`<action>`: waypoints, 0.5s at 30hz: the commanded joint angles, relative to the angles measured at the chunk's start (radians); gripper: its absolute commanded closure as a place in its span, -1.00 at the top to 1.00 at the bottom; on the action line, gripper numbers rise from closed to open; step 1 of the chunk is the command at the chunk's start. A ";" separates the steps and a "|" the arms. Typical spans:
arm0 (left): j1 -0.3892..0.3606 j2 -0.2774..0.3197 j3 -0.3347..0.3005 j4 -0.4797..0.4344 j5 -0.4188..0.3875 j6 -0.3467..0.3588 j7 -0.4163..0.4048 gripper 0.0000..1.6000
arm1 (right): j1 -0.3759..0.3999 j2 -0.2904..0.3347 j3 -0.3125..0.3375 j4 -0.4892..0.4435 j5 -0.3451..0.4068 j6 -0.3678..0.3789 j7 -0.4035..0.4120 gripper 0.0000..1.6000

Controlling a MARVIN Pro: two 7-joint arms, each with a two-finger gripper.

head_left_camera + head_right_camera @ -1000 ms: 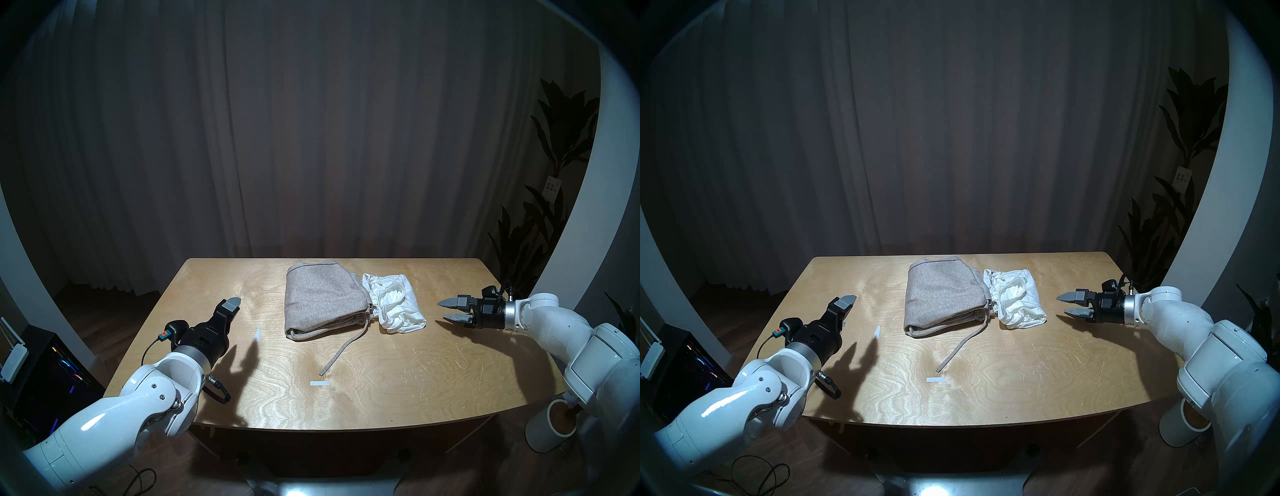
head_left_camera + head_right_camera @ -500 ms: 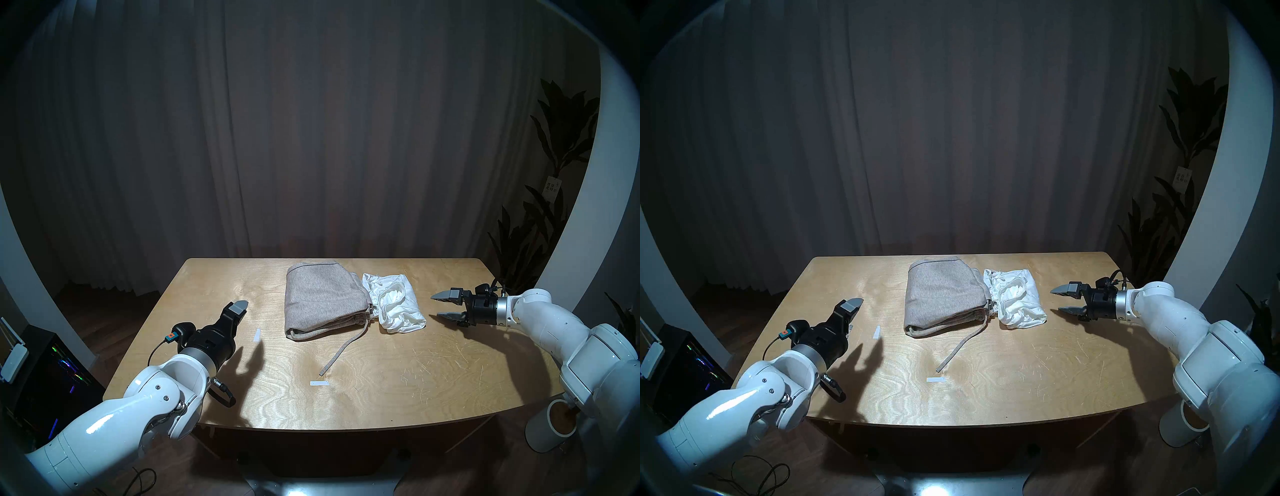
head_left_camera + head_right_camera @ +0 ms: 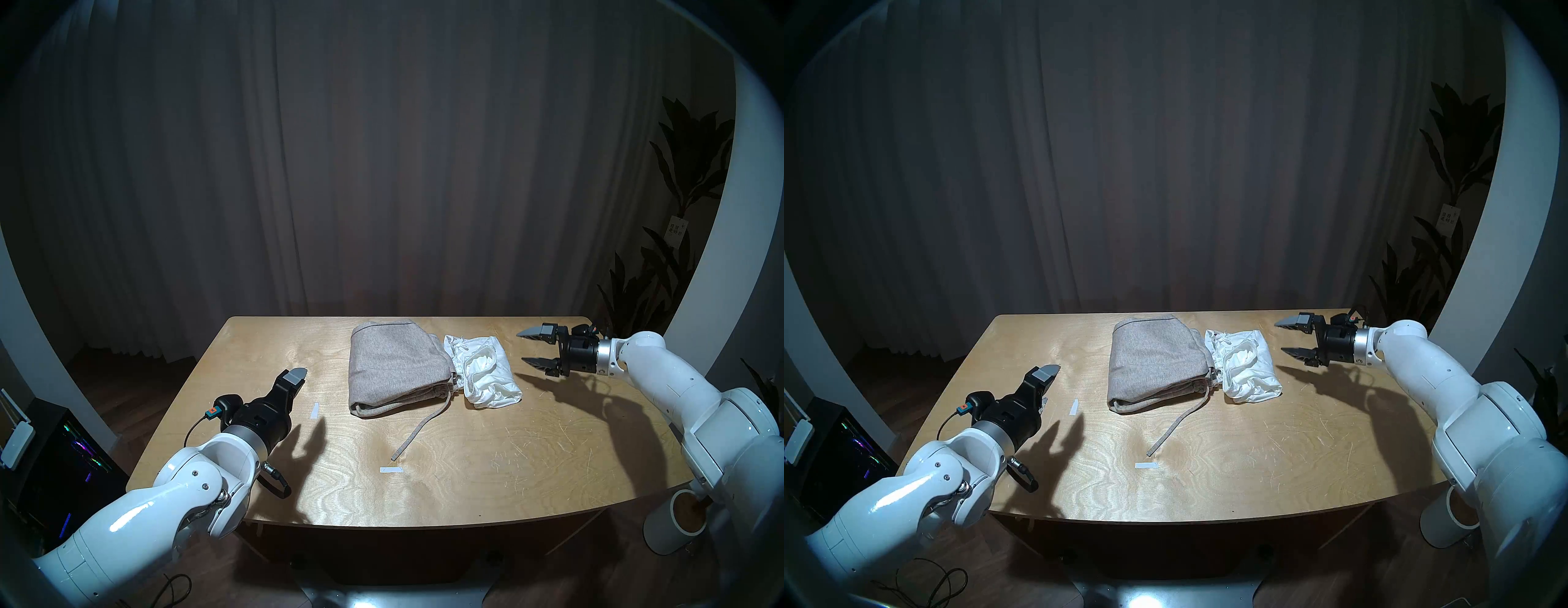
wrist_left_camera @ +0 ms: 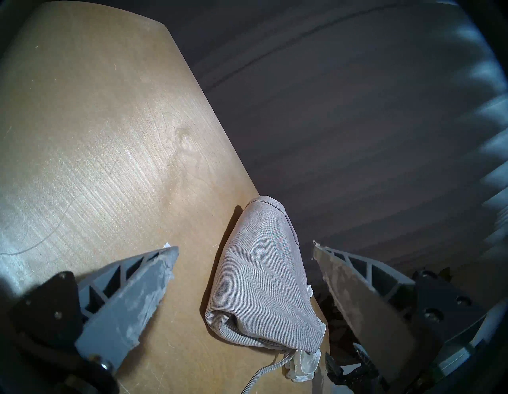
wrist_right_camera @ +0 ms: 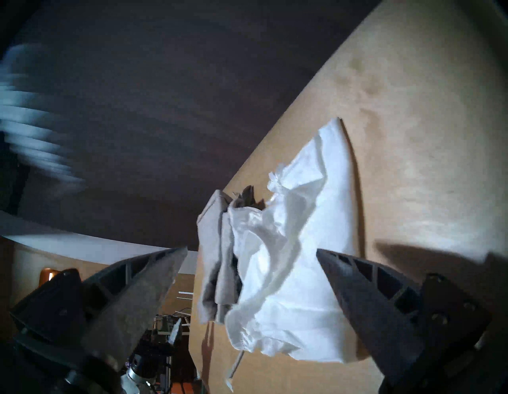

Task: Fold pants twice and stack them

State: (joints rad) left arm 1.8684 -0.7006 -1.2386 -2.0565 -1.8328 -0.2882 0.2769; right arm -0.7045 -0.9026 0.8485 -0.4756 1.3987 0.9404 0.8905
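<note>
Head stereo left shows the grey-beige pants [image 3: 399,369] folded into a thick bundle at the far middle of the bench [image 3: 551,446], drawstring [image 3: 418,433] trailing toward the near edge. The white shorts [image 3: 485,371] lie crumpled against their right side, not on top, so stacking looks undone. The right claw [image 3: 528,348] hovers just right of the shorts, jaws wide and empty, rising away from the bench. The left claw [image 4: 244,278], equally wide and empty, waits left of the pants. Whether the shorts are properly folded is hard to tell.
</note>
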 commanded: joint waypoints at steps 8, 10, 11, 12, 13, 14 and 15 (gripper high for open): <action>-0.039 -0.010 -0.032 0.016 -0.002 -0.008 -0.005 1.00 | 0.099 -0.043 0.108 -0.121 0.117 0.020 0.044 1.00; -0.042 -0.012 -0.035 0.019 -0.002 -0.009 -0.006 1.00 | 0.102 -0.047 0.118 -0.137 0.128 0.020 0.041 1.00; -0.044 -0.013 -0.037 0.021 -0.002 -0.010 -0.006 1.00 | 0.104 -0.049 0.124 -0.149 0.135 0.020 0.040 1.00; -0.045 -0.014 -0.038 0.023 -0.002 -0.010 -0.006 1.00 | 0.106 -0.051 0.128 -0.156 0.140 0.020 0.040 1.00; -0.047 -0.014 -0.040 0.025 -0.001 -0.010 -0.006 1.00 | 0.108 -0.053 0.133 -0.166 0.146 0.020 0.039 1.00; -0.049 -0.015 -0.042 0.028 -0.001 -0.011 -0.005 1.00 | 0.110 -0.055 0.139 -0.177 0.153 0.020 0.039 1.00; -0.050 -0.016 -0.043 0.030 -0.001 -0.011 -0.005 1.00 | 0.111 -0.057 0.143 -0.185 0.158 0.020 0.038 1.00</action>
State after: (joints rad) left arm 1.8477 -0.7150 -1.2597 -2.0307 -1.8334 -0.2939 0.2781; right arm -0.6405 -0.9404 0.9486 -0.5860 1.5028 0.9610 0.8652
